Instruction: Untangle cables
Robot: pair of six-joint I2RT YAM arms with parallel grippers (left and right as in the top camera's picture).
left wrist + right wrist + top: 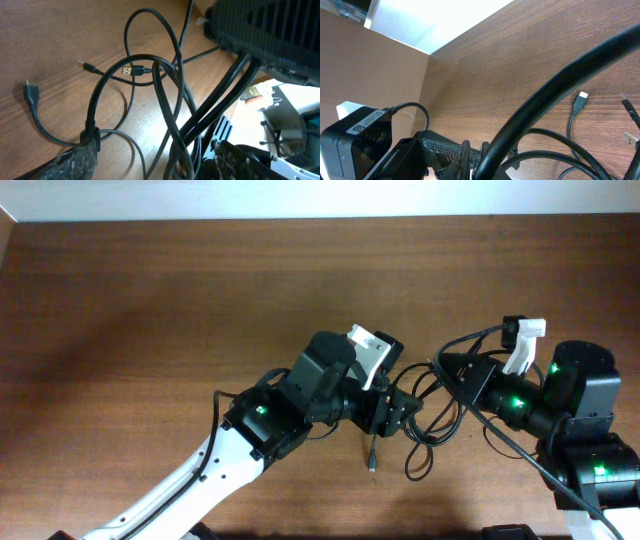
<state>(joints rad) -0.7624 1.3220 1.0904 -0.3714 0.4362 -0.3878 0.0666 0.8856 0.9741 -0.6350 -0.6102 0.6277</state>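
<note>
Thin black cables point(432, 428) lie tangled on the wooden table between my two arms. One plug end point(372, 464) trails out toward the front. In the left wrist view the loops point(150, 65) cross each other, with a silver-tipped USB plug point(129, 71) and a black plug point(31, 93) lying loose. My left gripper point(155, 150) is open, straddling several strands; its left finger point(82, 155) touches one. The right gripper point(447, 367) is shut on cable strands point(225, 95) that run down from it into the tangle. In the right wrist view its fingers point(470, 155) are pressed together beside a blurred strand point(560, 85).
Thicker black leads point(520, 450) belong to the right arm and run off to the lower right. The right arm's base point(590, 420) stands at the table's front edge. Bare wood point(150, 310) stretches to the left and back. More loose plug ends point(580, 98) lie to the right.
</note>
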